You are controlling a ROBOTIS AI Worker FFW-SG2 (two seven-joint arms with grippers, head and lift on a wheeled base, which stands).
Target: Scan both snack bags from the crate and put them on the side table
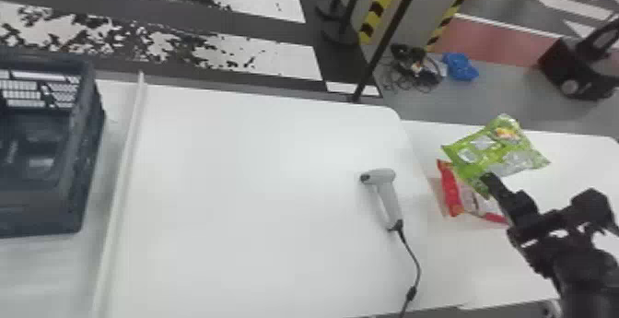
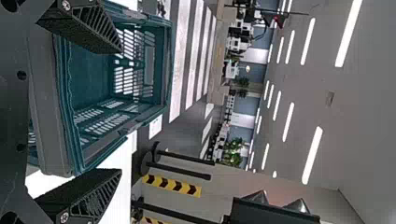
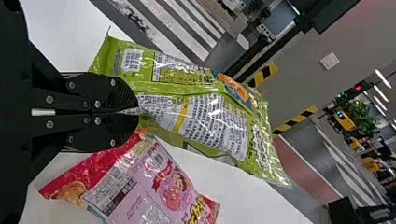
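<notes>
My right gripper (image 1: 491, 181) pinches a green plastic snack bag (image 1: 481, 149) in closed jaws above the right-hand white desk (image 1: 497, 262), where the red-and-pink plastic one (image 1: 451, 192) lies (partly covered, from my head). My left gripper (image 2: 121, 110) has open jaws.

The black right arm (image 1: 585, 257) sits at 4 o'clock in the head view; its black gripper (image 1: 490, 179) has silver screws (image 3: 113, 82). The left gripper (image 2: 121, 111) has 2 ribbed, black, wedge-shaped fingers (image 2: 86, 25).

Snack bag (image 3: 187, 116): green, silver-white panel. Second bag (image 3: 154, 186): red ends, pink body. Scanner (image 1: 389, 199): grey. Post (image 1: 380, 8): yellow-black chevrons.
</notes>
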